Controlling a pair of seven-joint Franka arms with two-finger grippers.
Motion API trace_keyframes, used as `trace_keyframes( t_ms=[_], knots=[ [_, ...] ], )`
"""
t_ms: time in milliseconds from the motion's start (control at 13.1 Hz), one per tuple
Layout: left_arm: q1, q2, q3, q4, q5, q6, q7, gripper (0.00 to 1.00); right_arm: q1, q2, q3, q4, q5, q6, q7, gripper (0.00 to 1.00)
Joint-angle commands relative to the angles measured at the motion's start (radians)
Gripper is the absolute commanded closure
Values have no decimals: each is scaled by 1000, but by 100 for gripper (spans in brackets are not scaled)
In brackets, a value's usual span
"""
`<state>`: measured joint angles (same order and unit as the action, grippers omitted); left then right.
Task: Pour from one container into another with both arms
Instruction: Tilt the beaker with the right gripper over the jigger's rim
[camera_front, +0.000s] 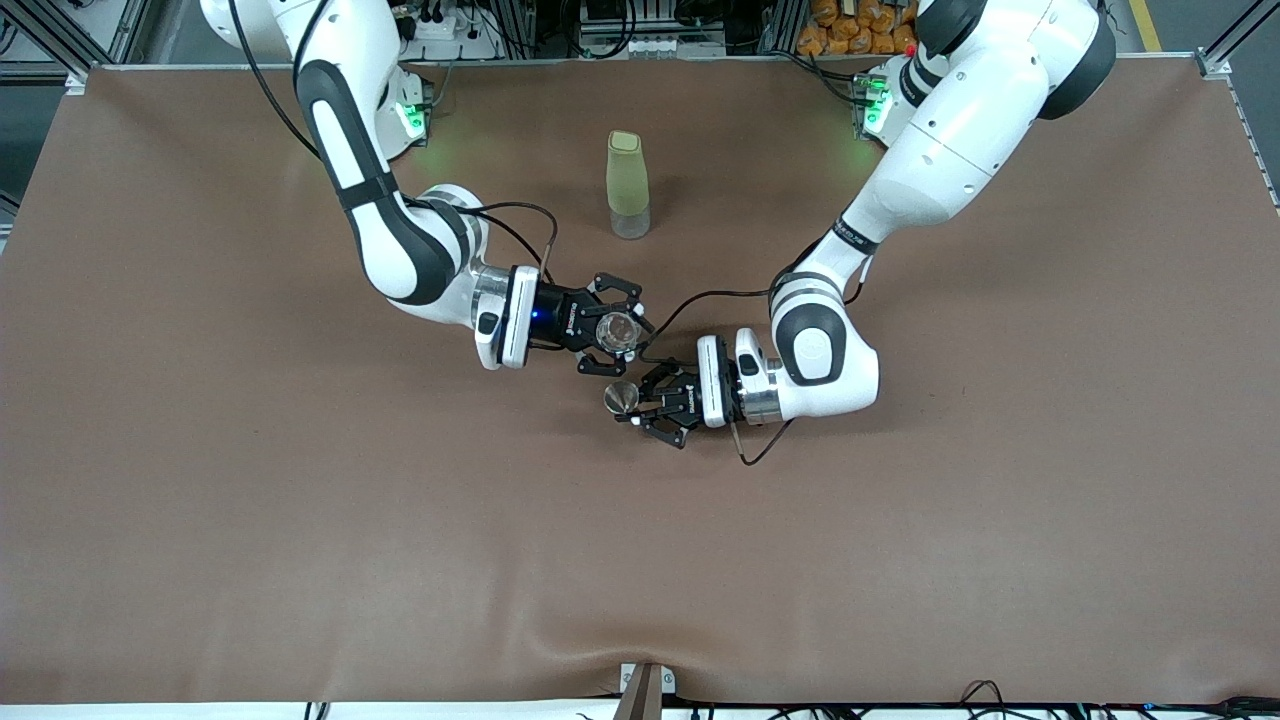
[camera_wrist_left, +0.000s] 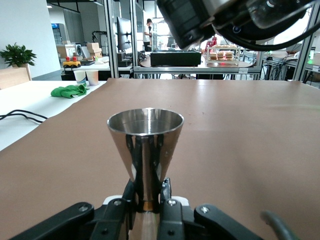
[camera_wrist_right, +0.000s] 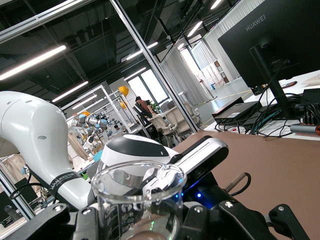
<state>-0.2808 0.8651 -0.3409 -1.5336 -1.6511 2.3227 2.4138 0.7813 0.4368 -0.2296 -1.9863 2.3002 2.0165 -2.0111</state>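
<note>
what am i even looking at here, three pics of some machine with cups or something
These are two white robot arms bolted at one edge of a brown-covered table. The big picture looks down from a high camera facing them. The other two come from small cameras on each arm's wrist, looking out past its own fingers.

The left gripper is shut on a small metal measuring cup, cone shaped and upright; the left wrist view shows it close up. The right gripper is shut on a clear glass beaker, seen close in the right wrist view. Both containers are held over the middle of the table, close together but apart.

A tall pale green bottle stands on the table nearer the arms' bases, held by neither gripper.

The job is pouring from one container into the other; no pouring shows yet.
</note>
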Motion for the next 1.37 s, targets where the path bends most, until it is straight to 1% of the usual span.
trace_keyframes(
  t_ms=[0, 381, 534, 763, 992, 1297],
  knots=[
    [-6, 14, -4, 21, -61, 4, 48, 100, -10, 0, 10, 6, 27, 7, 63, 100],
    [-6, 14, -4, 20, -67, 1, 48, 100, -11, -1, 10, 6, 28, 5, 259, 100],
    [-6, 14, -4, 18, -69, 1, 48, 100, -11, -1, 10, 8, 30, 7, 299, 100],
    [-15, 14, -4, 18, -91, 1, 48, 100, -11, 0, 10, 17, 30, 24, 305, 100],
    [-20, 14, -4, 15, -102, 1, 48, 100, -8, 5, 10, 27, 28, 27, 415, 100],
    [-20, 12, -6, 13, -102, 1, 50, 100, -10, 16, 10, 34, 28, 27, 439, 100]
  ],
)
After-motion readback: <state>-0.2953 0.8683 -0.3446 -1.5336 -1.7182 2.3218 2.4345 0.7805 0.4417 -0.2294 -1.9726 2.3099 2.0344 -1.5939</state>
